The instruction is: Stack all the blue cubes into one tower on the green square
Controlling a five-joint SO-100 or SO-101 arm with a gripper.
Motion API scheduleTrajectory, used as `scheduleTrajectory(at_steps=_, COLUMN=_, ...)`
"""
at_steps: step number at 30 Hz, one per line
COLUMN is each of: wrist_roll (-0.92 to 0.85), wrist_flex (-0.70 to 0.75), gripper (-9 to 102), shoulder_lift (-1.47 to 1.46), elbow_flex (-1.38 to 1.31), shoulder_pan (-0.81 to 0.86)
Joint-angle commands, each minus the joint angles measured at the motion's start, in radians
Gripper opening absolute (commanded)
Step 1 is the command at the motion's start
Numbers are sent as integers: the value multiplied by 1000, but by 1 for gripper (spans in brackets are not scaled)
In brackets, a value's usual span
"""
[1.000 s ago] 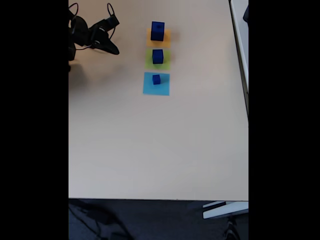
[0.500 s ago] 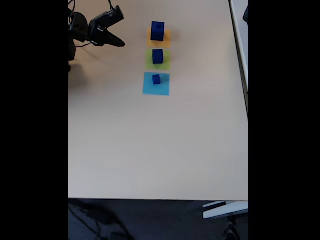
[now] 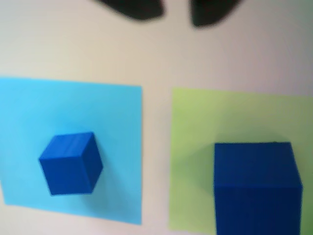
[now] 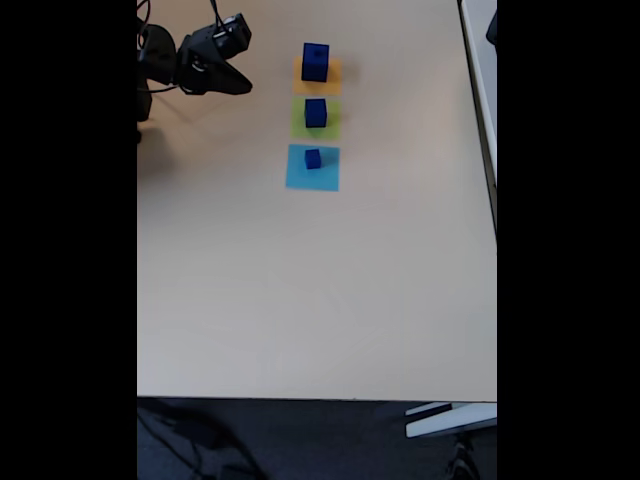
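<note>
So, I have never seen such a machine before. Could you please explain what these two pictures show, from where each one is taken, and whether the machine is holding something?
The black machine is a small robot arm; its end effector shows at the fixed view's top left and holds nothing. That camera looks down on a beige table. In a row there: a large blue cube on an orange square, a medium blue cube on a green square, and a small blue cube on a light-blue square. The wrist view rides on the arm; the dark shapes at its top are the fingers.

Bare table (image 4: 300, 290) wide open; three blue cubes (image 4: 315, 112) in tight row, narrow gaps between
</note>
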Motion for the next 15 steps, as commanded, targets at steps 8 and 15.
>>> scheduleTrajectory(at_steps=8, wrist_roll=51, wrist_flex=-103, gripper=0, shoulder_lift=25, elbow_flex=-48, shoulder_pan=14)
scheduleTrajectory(at_steps=15, wrist_roll=31, wrist_flex=-149, gripper=0, shoulder_lift=-313, elbow_flex=-270, shoulder_pan=23)
